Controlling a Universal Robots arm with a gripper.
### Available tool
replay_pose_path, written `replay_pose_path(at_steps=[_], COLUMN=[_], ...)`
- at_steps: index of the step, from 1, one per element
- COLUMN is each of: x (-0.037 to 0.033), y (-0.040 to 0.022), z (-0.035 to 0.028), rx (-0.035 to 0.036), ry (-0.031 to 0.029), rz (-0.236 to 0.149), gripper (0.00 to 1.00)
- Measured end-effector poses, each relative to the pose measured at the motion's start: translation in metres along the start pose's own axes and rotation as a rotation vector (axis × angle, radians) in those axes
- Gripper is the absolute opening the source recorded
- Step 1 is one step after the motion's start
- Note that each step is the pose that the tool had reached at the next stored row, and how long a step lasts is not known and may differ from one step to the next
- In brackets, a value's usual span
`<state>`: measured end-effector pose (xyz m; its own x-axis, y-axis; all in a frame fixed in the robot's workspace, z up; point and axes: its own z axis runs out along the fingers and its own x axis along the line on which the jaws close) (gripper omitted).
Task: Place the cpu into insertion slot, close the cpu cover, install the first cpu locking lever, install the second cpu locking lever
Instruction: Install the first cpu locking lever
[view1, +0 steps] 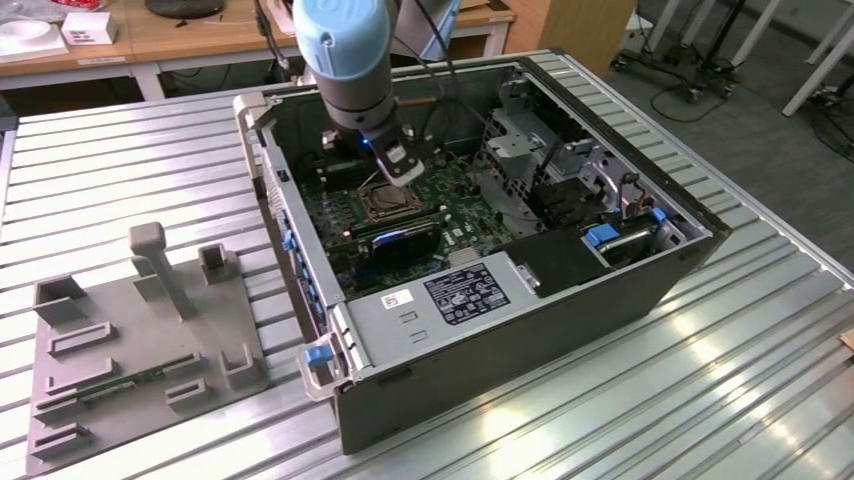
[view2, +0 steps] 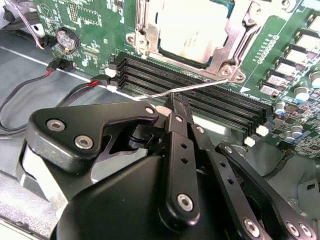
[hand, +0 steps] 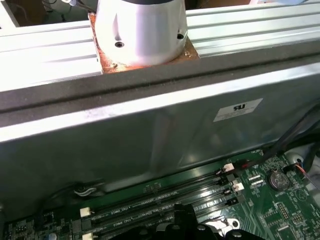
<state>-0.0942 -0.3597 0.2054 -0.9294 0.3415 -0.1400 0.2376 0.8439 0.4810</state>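
Note:
In the second wrist view the pale cpu (view2: 192, 25) lies in the insertion slot, and the silver cpu cover (view2: 234, 44) is down around it as a frame. A thin silver cpu locking lever (view2: 202, 87) stretches from the socket's corner across the black memory slots (view2: 150, 70). Its free end rests at the tips of my gripper (view2: 173, 104), whose black fingers are shut together. In the exterior view my gripper (view1: 400, 170) hangs inside the open computer case, just above the insertion slot (view1: 383, 205).
The case walls (view1: 280, 180) close in on the motherboard. A drive cage (view1: 561, 160) and power supply (view1: 461, 290) stand beside the board. Black cables (view2: 30, 110) run near the memory slots. A grey fixture plate (view1: 134, 340) lies on the slatted table at the exterior view's left.

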Motion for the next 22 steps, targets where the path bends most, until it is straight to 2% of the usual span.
replay_pose_path(at_steps=[9, 22], x=[0.0000, -0.0017], y=[-0.0013, -0.0017], z=[0.0011, 0.0032], rx=[-0.0054, -0.0056], ry=[0.0012, 0.0013], rz=[0.002, 0.002], gripper=[0.11, 0.11])
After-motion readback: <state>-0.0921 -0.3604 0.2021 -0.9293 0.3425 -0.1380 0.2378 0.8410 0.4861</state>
